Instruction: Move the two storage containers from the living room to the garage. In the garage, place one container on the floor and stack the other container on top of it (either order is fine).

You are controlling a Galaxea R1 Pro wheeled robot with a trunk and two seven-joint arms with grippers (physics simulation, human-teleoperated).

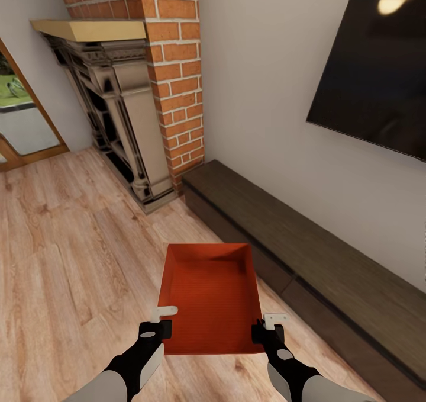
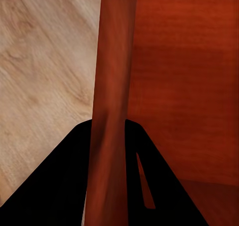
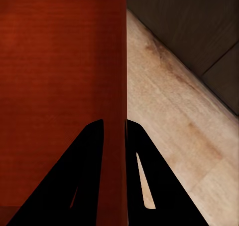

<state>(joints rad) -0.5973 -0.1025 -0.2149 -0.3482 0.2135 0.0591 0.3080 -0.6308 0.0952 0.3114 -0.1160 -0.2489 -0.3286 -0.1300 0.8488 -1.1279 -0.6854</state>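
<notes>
1 storage container (image 1: 210, 295) between both end effectors

the storage container (image 1: 208, 295) is orange-red, with thin lines across its bottom. the floor (image 1: 65, 254) is light wood planks with brown grain. the fireplace (image 1: 121, 124) is dark and grey-brown, under a yellow wood shelf (image 1: 89, 30). the chimney (image 1: 174, 64) is red brick with pale lines. the wall (image 1: 266, 76) is pale grey. the tv (image 1: 378, 64) is black. the low cabinet (image 1: 307, 254) is dark brown. the left hand (image 1: 160, 322) and right hand (image 1: 269, 326) are black with white tips.
</notes>
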